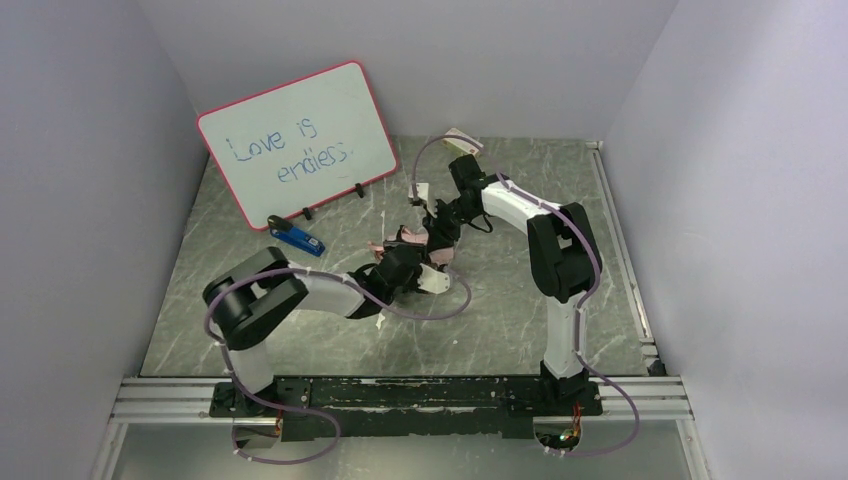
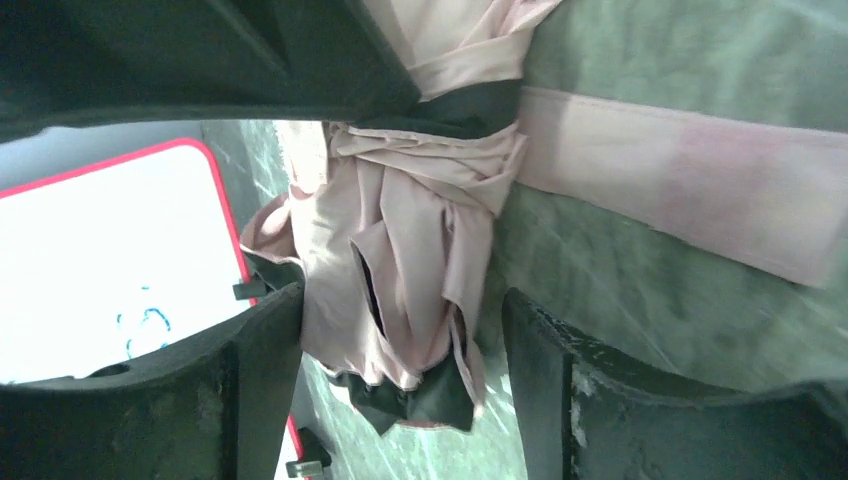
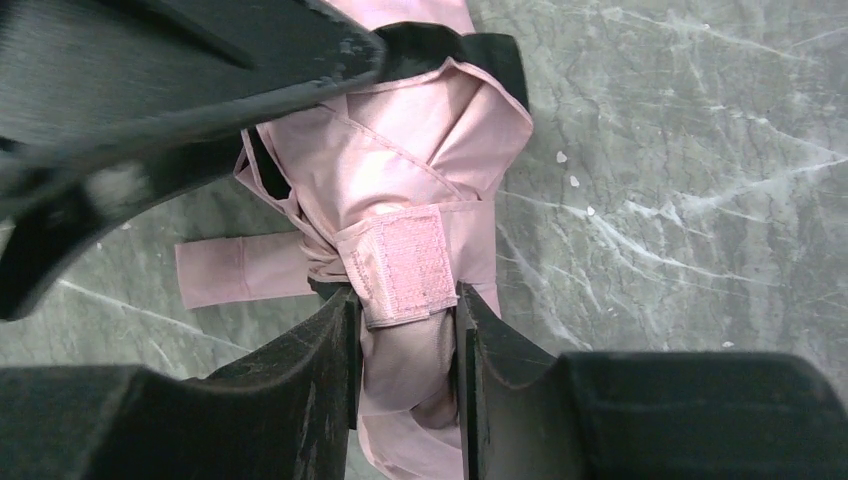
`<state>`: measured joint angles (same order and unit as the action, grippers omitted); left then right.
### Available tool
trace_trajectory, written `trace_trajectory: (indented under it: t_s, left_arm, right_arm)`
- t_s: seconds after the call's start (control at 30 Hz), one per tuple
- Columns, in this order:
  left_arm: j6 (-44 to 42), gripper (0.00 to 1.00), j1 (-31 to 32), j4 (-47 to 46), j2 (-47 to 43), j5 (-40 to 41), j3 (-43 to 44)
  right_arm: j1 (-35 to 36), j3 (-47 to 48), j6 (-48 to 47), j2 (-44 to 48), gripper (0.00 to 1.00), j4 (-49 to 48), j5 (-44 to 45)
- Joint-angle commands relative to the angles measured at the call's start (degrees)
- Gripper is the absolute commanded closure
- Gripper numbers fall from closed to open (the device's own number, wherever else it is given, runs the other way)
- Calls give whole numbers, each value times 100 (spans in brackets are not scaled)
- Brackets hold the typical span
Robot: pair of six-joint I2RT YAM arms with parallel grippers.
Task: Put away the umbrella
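Two arms: both are reaching to the middle of the table (image 1: 520,300), one from each side of the umbrella (image 1: 408,237)
Umbrella: it is lying folded on the table in a loose pink bundle, with some black peeking out at the edges
Whiteboard (image 1: 300,140): it is standing near the umbrella, not touching it
Strap (image 3: 405,262): it is going round the bundle, with its fuzzy sticky patch facing up and its long loose end lying flat on the table
Right gripper (image 3: 405,300): its fingers are pressing on both sides of the bundle, right where the sticky patch is sitting, so it is looking like a squeeze on the umbrella
Left gripper (image 2: 400,310): its fingers are standing apart, one on each side of the pink cloth, and are not squeezing anything
Step I am guessing: the arms are trying to tie the bundle tight with the strap
Doing it well, right side: it should be holding the bundle firm and low so nothing is rolling away
Doing it well, left side: it should be picking up the loose end of the strap, not the floppy cloth, then pulling it snug over the bundle and pressing it down on the sticky patch
Watching out: the cloth is puffing out in folds, so a weak pull is risking a strap that pops open
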<state>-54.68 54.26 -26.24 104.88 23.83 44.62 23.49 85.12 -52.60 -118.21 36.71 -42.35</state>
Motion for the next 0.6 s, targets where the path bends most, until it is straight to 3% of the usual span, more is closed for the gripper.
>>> trace_trajectory:
  t_s: [0.0,0.33,0.57]
  left_arm:
    - [657,23,143,745,-588,-697,-121]
    - [1848,21,39,1682,-2803,-1779,-575]
    - [2765,23,-1428,1943,-3538,-3294,-564]
  right_arm:
    - [-48,-257,-143,-245,74,-582,1143]
    - [-19,-715,-409,-28,73,-967,1549]
    - [91,-1353,-710,340,70,-1478,1691]
